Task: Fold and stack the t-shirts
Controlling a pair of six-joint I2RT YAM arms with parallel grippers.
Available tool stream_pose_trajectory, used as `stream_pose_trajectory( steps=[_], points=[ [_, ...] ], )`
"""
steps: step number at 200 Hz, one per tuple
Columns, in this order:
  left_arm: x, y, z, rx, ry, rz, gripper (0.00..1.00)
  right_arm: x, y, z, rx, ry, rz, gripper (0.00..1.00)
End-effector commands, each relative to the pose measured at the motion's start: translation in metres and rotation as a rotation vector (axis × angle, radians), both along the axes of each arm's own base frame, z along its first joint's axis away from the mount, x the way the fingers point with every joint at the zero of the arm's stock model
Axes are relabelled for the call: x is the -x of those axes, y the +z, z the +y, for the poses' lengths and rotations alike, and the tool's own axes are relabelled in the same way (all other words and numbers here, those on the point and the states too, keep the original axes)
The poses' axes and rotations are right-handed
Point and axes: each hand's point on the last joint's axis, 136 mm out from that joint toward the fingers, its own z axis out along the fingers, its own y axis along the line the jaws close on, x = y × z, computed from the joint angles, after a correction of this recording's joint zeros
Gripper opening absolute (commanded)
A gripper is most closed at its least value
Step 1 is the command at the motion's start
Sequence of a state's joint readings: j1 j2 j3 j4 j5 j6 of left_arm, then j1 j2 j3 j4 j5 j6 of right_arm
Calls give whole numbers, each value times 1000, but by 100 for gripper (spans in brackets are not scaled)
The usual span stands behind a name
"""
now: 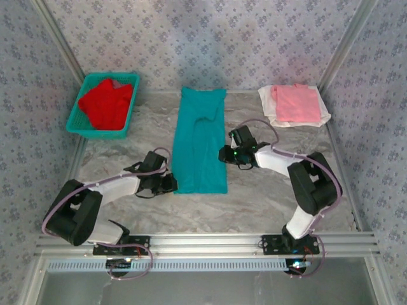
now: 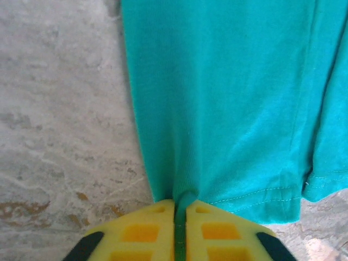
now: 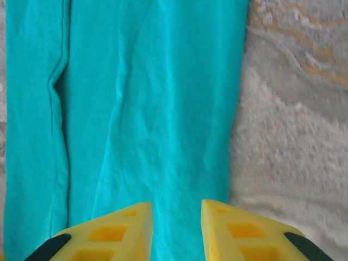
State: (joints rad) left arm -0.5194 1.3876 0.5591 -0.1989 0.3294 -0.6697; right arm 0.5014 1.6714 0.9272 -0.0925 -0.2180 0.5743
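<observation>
The teal t-shirt (image 1: 200, 143) lies in the middle of the table, folded lengthwise into a long narrow strip. My left gripper (image 1: 170, 183) sits at its near left corner. In the left wrist view the yellow fingers (image 2: 147, 223) are shut on a pinch of the teal hem (image 2: 187, 198). My right gripper (image 1: 225, 154) is at the strip's right edge. In the right wrist view it (image 3: 176, 212) stands open over the teal cloth (image 3: 147, 109), nothing held. A pink t-shirt (image 1: 296, 103) lies folded on a white one (image 1: 270, 111) at the back right. A red t-shirt (image 1: 107, 101) is crumpled in the basket.
The teal mesh basket (image 1: 81, 126) stands at the back left. Patterned walls and metal posts enclose the marbled table (image 1: 267, 197). Bare tabletop lies to the left of the shirt (image 2: 60, 109) and to its right (image 3: 299, 119).
</observation>
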Motion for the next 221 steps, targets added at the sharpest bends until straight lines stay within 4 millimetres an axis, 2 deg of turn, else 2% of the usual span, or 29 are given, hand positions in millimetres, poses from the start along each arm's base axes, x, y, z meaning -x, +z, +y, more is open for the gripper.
stream_pose_trajectory(
  steps=[1, 39, 60, 84, 121, 189, 221],
  points=[
    [13, -3, 6, -27, -9, 32, 5, 25, 13, 3, -64, 17, 33, 32],
    [25, -10, 11, -52, -25, 70, 0, 91, 4, -6, -85, 7, 161, 38],
    [31, -15, 8, -60, -45, 85, 0, 112, 1, -13, -90, -3, 198, 40],
    [33, -17, 4, -58, -58, 88, 0, 123, -8, -8, -98, 19, 249, 40],
    [29, -13, 5, -49, -28, 53, 0, 126, -23, -1, -80, 21, 290, 36],
    [30, -8, 7, -39, 2, 18, 0, 146, -31, -17, -3, -10, 342, 36],
    [31, -9, 7, -51, 7, 7, 0, 154, -43, -19, 13, -7, 368, 36]
  ],
)
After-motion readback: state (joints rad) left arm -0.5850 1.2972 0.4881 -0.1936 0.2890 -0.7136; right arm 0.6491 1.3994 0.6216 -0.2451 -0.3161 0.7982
